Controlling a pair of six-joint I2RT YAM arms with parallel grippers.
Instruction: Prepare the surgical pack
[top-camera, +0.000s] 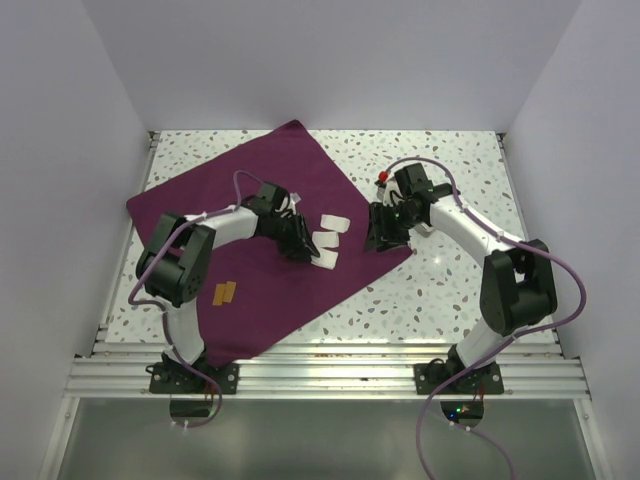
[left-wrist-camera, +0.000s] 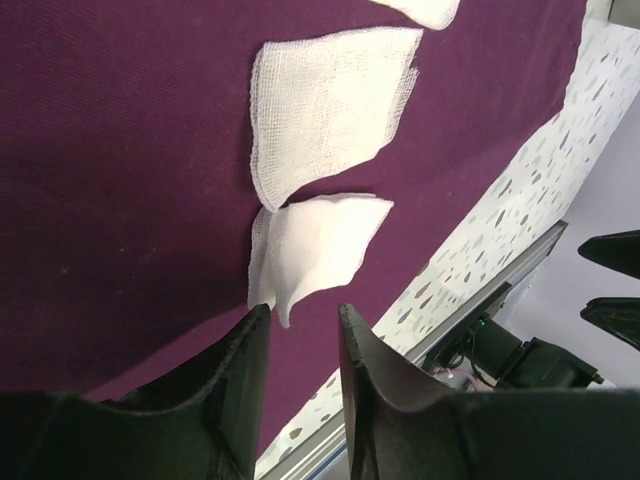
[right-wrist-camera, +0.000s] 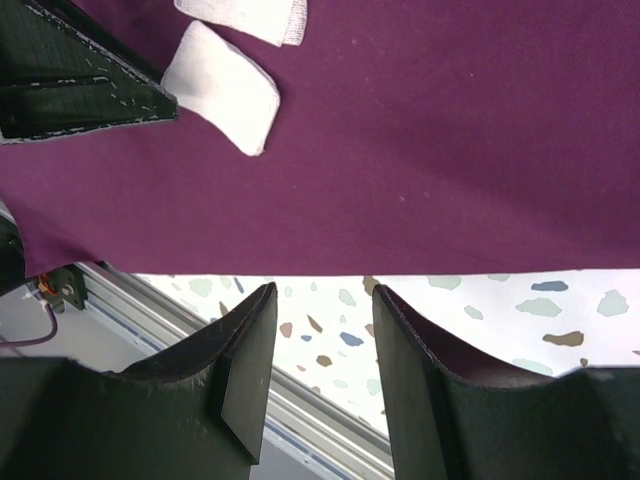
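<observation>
- Top: surgical pack (top-camera: 250, 200) lies flat on table (top-camera: 450, 290), left of centre. left gripper (top-camera: 298, 246) over it, by gauze pads (top-camera: 333, 222); right gripper (top-camera: 378, 235) at pack's R corner.
- L wrist: fingers (left-wrist-camera: 240, 360) apart, nothing btwn; nearest pad just ahead of tips.
- R wrist: fingers (right-wrist-camera: 250, 350) spread, empty, above pack edge.

Three gauze pads (top-camera: 326, 239) sit btwn left tool (top-camera: 302, 250) & right tool (top-camera: 376, 238); cloth (top-camera: 270, 170) far half free.

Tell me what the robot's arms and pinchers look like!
The left arm and right arm are white tubes joined by chunky black joints, and each trails a thin purple cable. The left gripper and right gripper each have two flat black fingers tapering to a point.
</observation>
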